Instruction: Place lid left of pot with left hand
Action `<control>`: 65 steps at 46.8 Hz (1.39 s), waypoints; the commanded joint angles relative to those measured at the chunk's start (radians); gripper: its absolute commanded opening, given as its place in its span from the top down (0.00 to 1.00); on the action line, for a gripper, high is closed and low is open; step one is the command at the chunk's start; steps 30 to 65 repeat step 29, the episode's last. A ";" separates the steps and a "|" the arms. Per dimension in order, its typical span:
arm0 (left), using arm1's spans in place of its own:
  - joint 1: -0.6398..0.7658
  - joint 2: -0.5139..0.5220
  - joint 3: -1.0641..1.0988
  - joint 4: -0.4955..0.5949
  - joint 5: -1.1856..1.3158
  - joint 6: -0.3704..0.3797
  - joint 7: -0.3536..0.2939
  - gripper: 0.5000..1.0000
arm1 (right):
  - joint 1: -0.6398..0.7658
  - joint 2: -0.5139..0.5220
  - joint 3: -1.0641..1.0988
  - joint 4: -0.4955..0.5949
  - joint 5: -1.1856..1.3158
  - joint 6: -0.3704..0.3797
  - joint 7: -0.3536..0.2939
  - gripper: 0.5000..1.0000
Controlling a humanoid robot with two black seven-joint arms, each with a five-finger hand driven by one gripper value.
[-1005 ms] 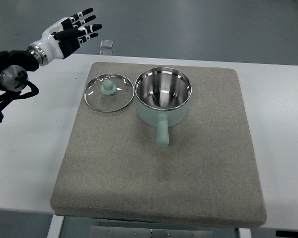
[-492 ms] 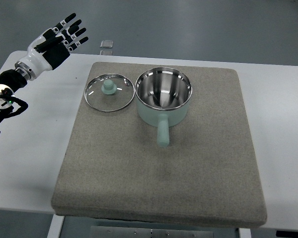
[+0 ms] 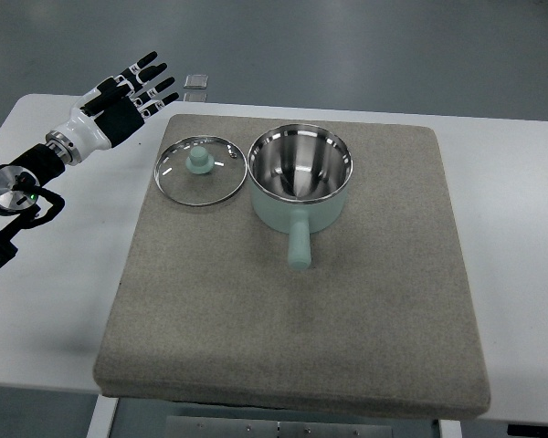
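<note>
A glass lid [image 3: 201, 171] with a steel rim and a mint-green knob lies flat on the grey mat [image 3: 365, 301], directly left of the pot and close to its rim. The mint-green pot [image 3: 300, 178] stands upright with a shiny steel inside, its handle pointing toward the near edge. My left hand [image 3: 128, 94] hovers above the table's back left, up and to the left of the lid, with its fingers spread and nothing in them. The right arm does not show.
The mat covers most of the white table [image 3: 55, 274]. A small clear tab [image 3: 195, 82] lies at the table's far edge, just right of my left hand. Grey floor lies beyond.
My left hand swung left and then came back down and right toward the mat's corner. Its fingers stay spread. Lid and pot have not moved.
</note>
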 commanded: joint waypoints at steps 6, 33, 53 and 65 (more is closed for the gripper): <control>0.002 0.001 0.002 0.017 0.003 -0.011 0.023 0.01 | 0.000 0.000 0.004 0.001 0.000 0.000 0.000 0.15; 0.025 0.004 0.005 0.023 0.011 -0.028 0.021 0.01 | -0.006 0.000 0.000 0.018 0.000 0.009 0.000 0.15; 0.025 0.004 0.005 0.023 0.011 -0.028 0.021 0.01 | -0.006 0.000 0.000 0.018 0.000 0.009 0.000 0.15; 0.025 0.004 0.005 0.023 0.011 -0.028 0.021 0.01 | -0.006 0.000 0.000 0.018 0.000 0.009 0.000 0.15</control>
